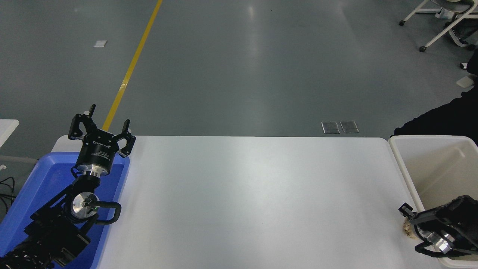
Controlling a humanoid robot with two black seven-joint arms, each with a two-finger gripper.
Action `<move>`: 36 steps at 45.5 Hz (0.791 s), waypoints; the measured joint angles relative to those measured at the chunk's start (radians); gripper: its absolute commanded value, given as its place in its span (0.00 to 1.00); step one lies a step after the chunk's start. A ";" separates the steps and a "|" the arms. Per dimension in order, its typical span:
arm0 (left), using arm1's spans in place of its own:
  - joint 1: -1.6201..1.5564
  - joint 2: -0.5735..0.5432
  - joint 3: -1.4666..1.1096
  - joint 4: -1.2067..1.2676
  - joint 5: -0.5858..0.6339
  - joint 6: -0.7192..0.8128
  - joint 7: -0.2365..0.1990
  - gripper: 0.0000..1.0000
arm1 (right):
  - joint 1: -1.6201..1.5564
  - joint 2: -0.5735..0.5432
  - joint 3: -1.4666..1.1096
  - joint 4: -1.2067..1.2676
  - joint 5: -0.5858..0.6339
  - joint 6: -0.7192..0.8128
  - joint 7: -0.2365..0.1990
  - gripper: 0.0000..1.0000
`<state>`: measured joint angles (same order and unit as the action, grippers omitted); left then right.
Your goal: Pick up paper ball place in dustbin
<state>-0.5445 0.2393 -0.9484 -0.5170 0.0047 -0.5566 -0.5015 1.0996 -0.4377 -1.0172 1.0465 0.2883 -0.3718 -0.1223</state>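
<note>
Nearest me at the right edge, my right gripper (pixel 407 216) sits low over the small tan wad of crumpled paper, the paper ball (pixel 407 229), which lies on the white table (pixel 242 194) just beside the near left wall of the large off-white rectangular plastic dustbin (pixel 405 172). Only a sliver of the ball shows beneath the black arm, and I cannot tell whether the claw is apart or clamped on it. My worry: a shallow pinch on loose paper could slip, or the lift could clip the bin's thick rim. Farther left, my parked left gripper (pixel 101 125) stands with claws apart above the blue plastic tray (pixel 33 186).
</note>
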 measured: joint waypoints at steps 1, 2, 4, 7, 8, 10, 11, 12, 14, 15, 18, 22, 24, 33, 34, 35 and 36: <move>0.000 0.000 0.000 0.000 0.000 0.000 0.000 0.98 | 0.004 -0.003 0.000 0.003 0.000 0.000 -0.001 0.02; 0.000 0.000 0.000 0.000 0.000 0.000 0.000 0.98 | 0.009 -0.007 -0.001 0.008 -0.001 0.000 -0.001 0.02; 0.000 0.000 0.000 0.000 0.000 0.000 0.000 0.98 | 0.028 -0.017 -0.005 0.021 -0.002 0.001 -0.003 0.02; 0.000 0.000 0.000 0.000 0.000 0.000 0.000 0.98 | 0.061 -0.028 -0.012 0.044 -0.008 0.001 -0.005 0.02; 0.000 0.000 0.000 0.000 0.000 0.000 0.000 0.98 | 0.072 -0.031 -0.014 0.053 -0.010 0.001 -0.006 0.02; 0.000 0.000 0.000 0.000 0.000 0.000 0.000 0.98 | 0.104 -0.041 -0.023 0.078 -0.018 0.002 -0.012 0.02; 0.000 0.000 0.000 0.000 0.000 -0.001 0.000 0.98 | 0.117 -0.045 -0.027 0.089 -0.021 0.002 -0.015 0.02; 0.000 0.000 0.000 0.000 0.000 0.000 0.000 0.98 | 0.132 -0.049 -0.031 0.100 -0.025 0.002 -0.019 0.02; 0.000 0.000 0.000 0.000 0.000 0.000 0.000 0.98 | 0.172 -0.058 -0.042 0.129 -0.036 0.008 -0.030 0.02; 0.000 0.000 0.000 0.000 0.000 -0.001 0.000 0.98 | 0.189 -0.061 -0.047 0.140 -0.041 0.012 -0.035 0.03; 0.000 0.000 0.000 0.000 0.000 -0.001 0.000 0.98 | 0.249 -0.073 -0.067 0.176 -0.059 0.029 -0.051 0.03; 0.000 0.000 0.000 0.000 0.000 0.000 0.000 0.98 | 0.333 -0.088 -0.101 0.218 -0.078 0.062 -0.068 0.04; 0.000 0.000 0.000 0.000 0.000 0.000 0.000 0.98 | 0.380 -0.095 -0.120 0.236 -0.086 0.082 -0.074 0.04; 0.000 0.000 0.000 0.000 0.000 0.000 0.000 0.98 | 0.586 -0.113 -0.211 0.284 -0.106 0.192 -0.090 0.04; 0.000 0.000 0.000 0.000 0.000 0.000 0.000 0.98 | 0.608 -0.115 -0.220 0.287 -0.108 0.205 -0.091 0.04; 0.000 0.000 0.000 0.000 0.000 0.000 0.000 0.98 | 0.630 -0.116 -0.228 0.289 -0.109 0.218 -0.092 0.04; 0.000 0.000 0.000 0.000 0.000 0.000 0.000 0.98 | 0.660 -0.118 -0.238 0.292 -0.110 0.238 -0.093 0.04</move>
<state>-0.5447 0.2394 -0.9480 -0.5170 0.0047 -0.5570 -0.5016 1.7597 -0.5561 -1.2557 1.3388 0.1781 -0.1339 -0.2150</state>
